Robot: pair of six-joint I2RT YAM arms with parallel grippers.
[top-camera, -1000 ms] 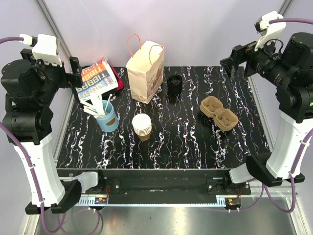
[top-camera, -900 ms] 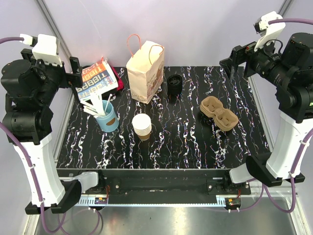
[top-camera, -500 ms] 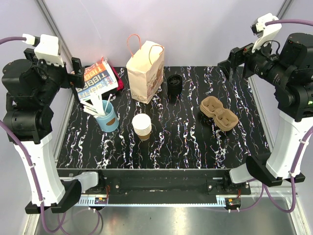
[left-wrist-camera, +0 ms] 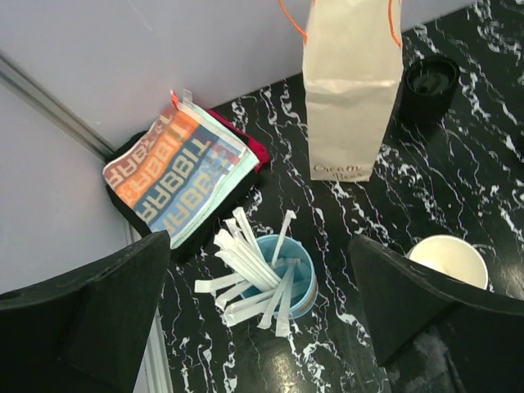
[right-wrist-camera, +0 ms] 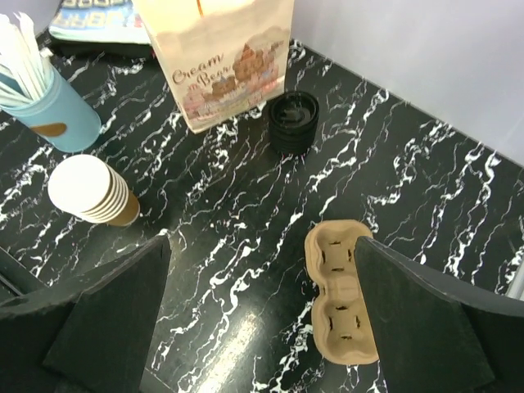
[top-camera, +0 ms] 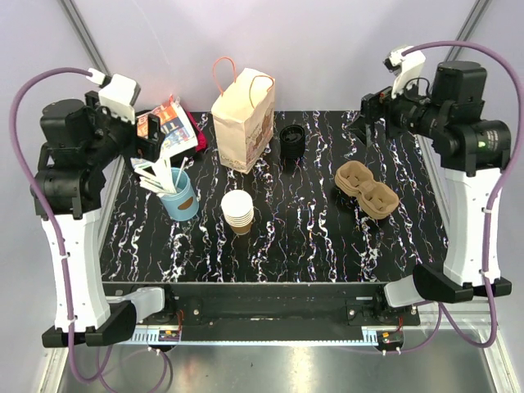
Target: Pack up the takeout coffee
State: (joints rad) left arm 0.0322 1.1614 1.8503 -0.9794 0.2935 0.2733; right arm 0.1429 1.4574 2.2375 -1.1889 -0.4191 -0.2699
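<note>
The stack of black lids is being shown upright near twelve o'clock on the table [top-camera: 327, 246], at three o'clock from the paper bag [top-camera: 243, 119]. The left gripper [top-camera: 151, 137] and right gripper [top-camera: 366, 117] are being held with fingers wide apart, empty. The stack is judged light and crushable: its sides should be gripped gently, not squeezed.

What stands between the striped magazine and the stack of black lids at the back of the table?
The paper bag stands between the magazine and the stack of black lids. This shows in the top view and the left wrist view.
</note>
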